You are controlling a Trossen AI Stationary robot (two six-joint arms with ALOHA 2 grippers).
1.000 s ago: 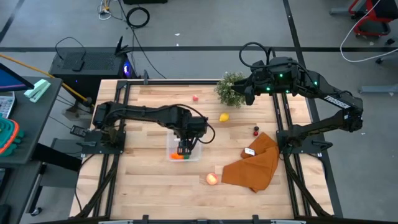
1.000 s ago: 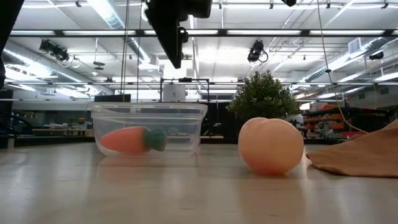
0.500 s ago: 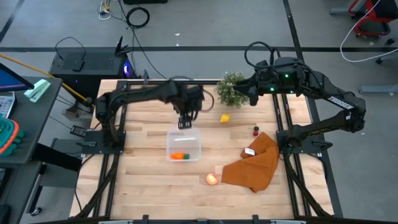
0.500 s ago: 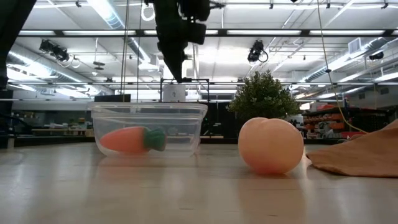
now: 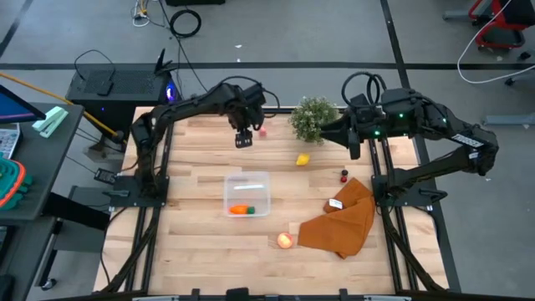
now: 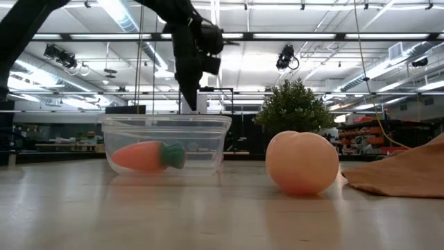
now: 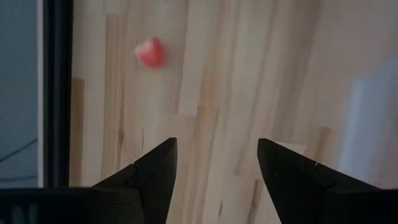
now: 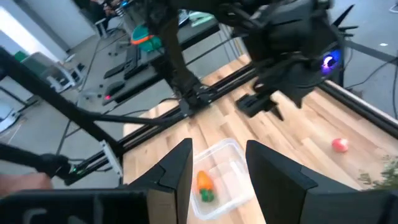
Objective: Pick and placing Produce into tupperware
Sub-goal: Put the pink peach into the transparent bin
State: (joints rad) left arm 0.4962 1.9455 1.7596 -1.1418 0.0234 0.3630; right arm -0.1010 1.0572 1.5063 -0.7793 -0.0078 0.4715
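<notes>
The clear square tupperware (image 5: 248, 194) (image 6: 166, 142) (image 8: 221, 169) stands on the table with the orange carrot (image 5: 241, 210) (image 6: 142, 156) (image 8: 204, 184) lying inside. My left gripper (image 5: 243, 140) (image 7: 214, 162) hangs open above the table near the far edge, beside a small red piece (image 5: 262, 131) (image 7: 151, 52) (image 8: 339, 145). The yellow lemon (image 5: 302, 158), a tiny dark red berry (image 5: 343, 175) and the pale peach (image 5: 286, 240) (image 6: 302, 162) lie on the wood. My right gripper (image 5: 333, 135) (image 8: 219, 174) is open in the air by the potted plant.
A bushy green potted plant (image 5: 311, 117) (image 6: 295, 107) stands at the far edge between the two grippers. A brown-orange cloth (image 5: 343, 219) (image 6: 402, 173) lies crumpled on the table's right side, next to the peach. Bare wood lies left of the tupperware.
My left gripper has moved away from above the tupperware and travelled toward the table's far edge, ending beside the small red piece. The carrot has stayed in the tupperware. My right arm has shifted a little toward the table's right edge.
</notes>
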